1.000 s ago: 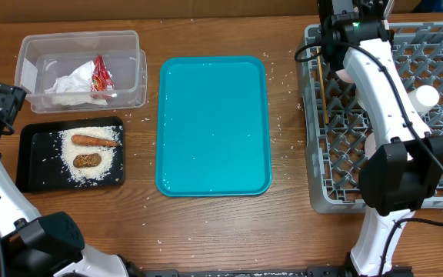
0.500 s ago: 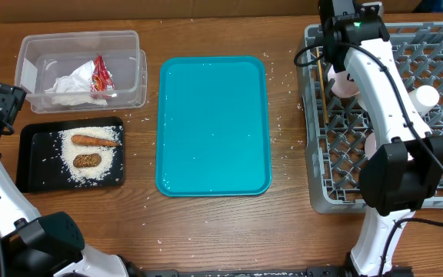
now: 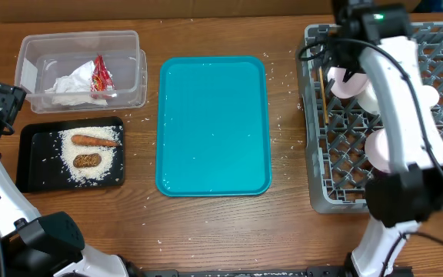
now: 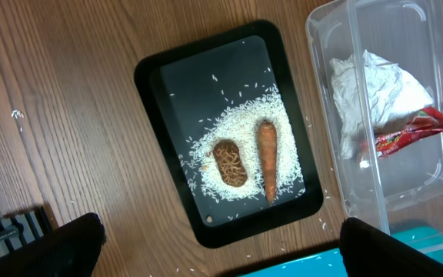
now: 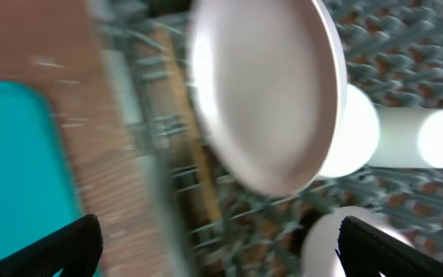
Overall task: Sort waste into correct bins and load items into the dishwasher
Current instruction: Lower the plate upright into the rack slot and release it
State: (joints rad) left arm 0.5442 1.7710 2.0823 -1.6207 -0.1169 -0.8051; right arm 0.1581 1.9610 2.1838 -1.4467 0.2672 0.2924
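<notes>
Wooden table [image 3: 137, 223], stray rice grains scattered on it. Far left: clear tub [image 3: 29, 54] w/ crumpled napkins [image 3: 69, 83] and red-and-white wrapper [image 3: 101, 75] inside. Just near of it is the black tray [image 3: 33, 165], holding a rice pile [image 3: 91, 173] w/ carrot [image 3: 94, 141] and brown food pc [image 3: 87, 161] on the rice. Teal tray [image 3: 214, 123] sits mid-table.

Right: grey dish rack [image 3: 344, 177] w/ chopsticks [image 3: 324, 96] along its left side, plate [image 5: 271, 92] apparently standing on edge, cup [image 3: 425, 96] on its side just beside it, and a bowl [image 3: 379, 146] nearer.

Left gripper [image 4: 221, 258] hangs at the table's left side, fingers spread wide, nothing btwn them. Right gripper [image 5: 221, 254] is over the rack's far-left part by the plate. That view is blurred, but the fingers look wide apart & empty.
</notes>
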